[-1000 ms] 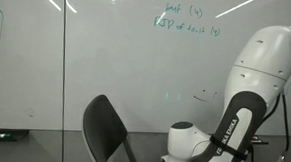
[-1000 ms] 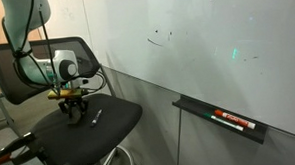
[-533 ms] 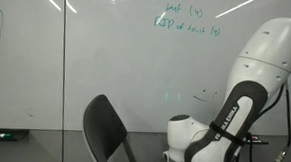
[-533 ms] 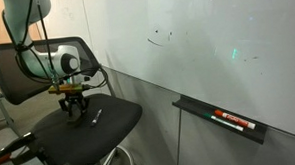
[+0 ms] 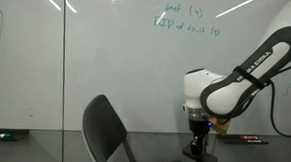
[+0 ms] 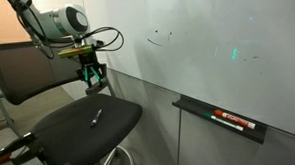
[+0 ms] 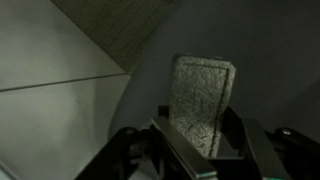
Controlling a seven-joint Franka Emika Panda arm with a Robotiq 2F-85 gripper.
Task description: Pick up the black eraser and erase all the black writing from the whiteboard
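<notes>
Gripped between the fingers of our end effector point(image 7: 200, 137) is the black eraser point(image 7: 203, 93). In the wrist view its grey felt face fills the gap, and the jaws are closed narrowly on its two sides. In both exterior views the end effector point(image 6: 93, 85) points downward in front of the whiteboard point(image 6: 235, 29), with the eraser point(image 5: 197, 153) as a dark block at its tip. The eraser does not yet touch the whiteboard.

Below it, in front of the whiteboard's lower edge, stands a black chair point(image 6: 47, 72). Against the whiteboard's bottom sits a black ledge point(image 6: 194, 108) carrying a red-and-white marker point(image 6: 232, 118) and a green-and-white one.

On the whiteboard itself, the black writing point(image 6: 161, 37) is a faint curve with dots. It lies higher than the end effector and a little to one side, clearly apart from the eraser. Green handwriting point(image 5: 184, 18) sits near the whiteboard's top edge, well above the end effector point(image 5: 197, 151).
</notes>
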